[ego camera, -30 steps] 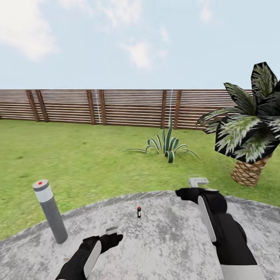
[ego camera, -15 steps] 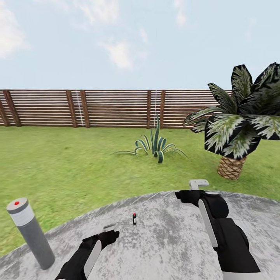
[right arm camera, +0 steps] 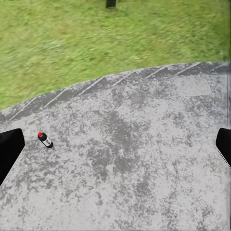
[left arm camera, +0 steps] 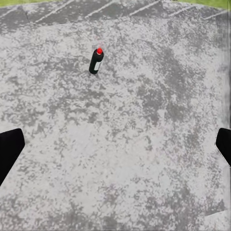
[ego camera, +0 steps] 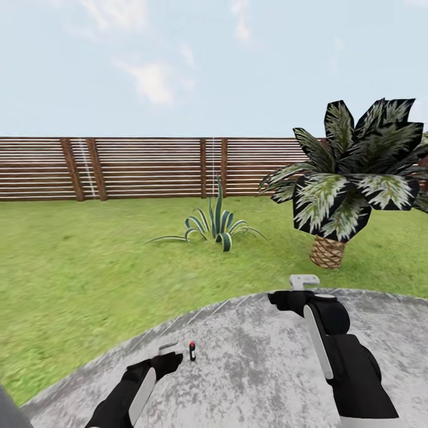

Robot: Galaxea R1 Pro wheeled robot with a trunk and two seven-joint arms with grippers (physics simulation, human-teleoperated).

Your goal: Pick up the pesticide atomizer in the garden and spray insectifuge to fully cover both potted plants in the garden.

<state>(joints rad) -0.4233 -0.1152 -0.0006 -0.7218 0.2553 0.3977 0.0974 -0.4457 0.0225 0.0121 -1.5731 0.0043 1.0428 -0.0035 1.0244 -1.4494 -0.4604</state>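
On the gravel patio, near its lawn-side edge, the pesticide atomizer stands upright (red tip up), just beside the left gripper. Both the left and right gripper have their jaws spread wide, holding nothing.

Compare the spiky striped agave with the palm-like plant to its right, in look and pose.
The agave sits low, its narrow pointed leaves fanning straight from the lawn; the palm-like plant stands taller on a short woven-looking brown trunk. The agave's leaves are slim, green with pale edges; the palm-like plant's are broad, dark, streaked white. The agave lies nearer the fence; the palm-like plant stands closer to the gravel patio. Both grow on grass.
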